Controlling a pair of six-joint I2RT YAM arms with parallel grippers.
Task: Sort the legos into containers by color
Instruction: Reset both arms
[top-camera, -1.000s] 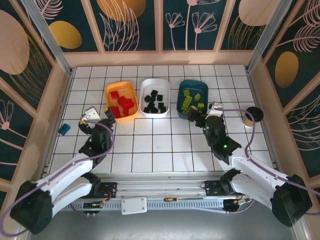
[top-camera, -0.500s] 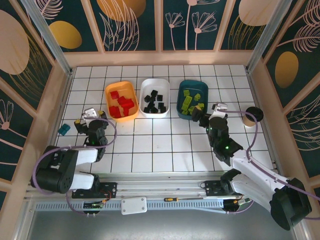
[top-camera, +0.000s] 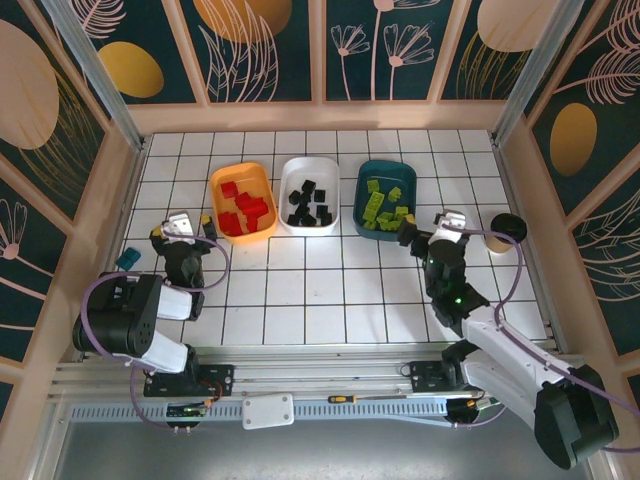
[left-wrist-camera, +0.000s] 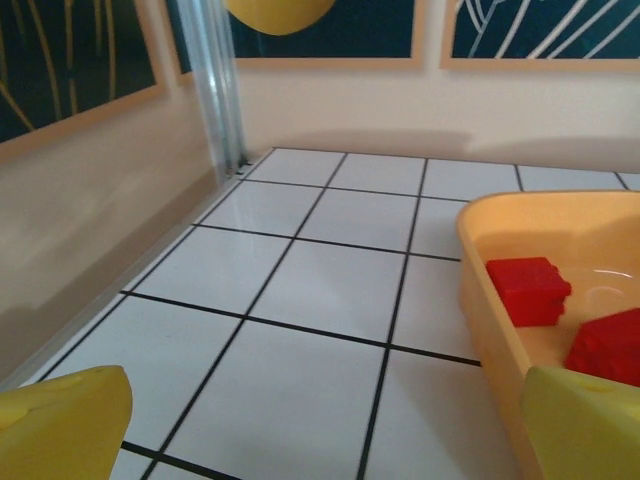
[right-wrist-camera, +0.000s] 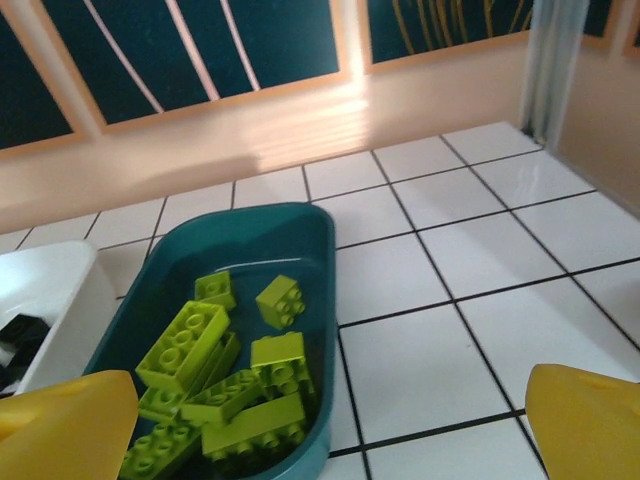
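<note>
Three trays stand side by side in a row on the far half of the tiled table. The orange tray at L holds red bricks. The white tray in the middle holds black bricks. The teal tray at R holds lime green bricks. Each colour lies in its own tray. The green ones crowd the tray's near end, several overlapping.

L gripper sits just off the orange tray's near-L corner, jaws wide apart. Its yellow pads frame the wrist view, w/ the tray's rim close by the R pad. R gripper sits by the teal tray's near-R corner, jaws likewise wide apart, btwn that tray and a black-lidded cup near the R wall. A small teal block lies well apart from the trays by the L wall, beside the L arm.
</note>
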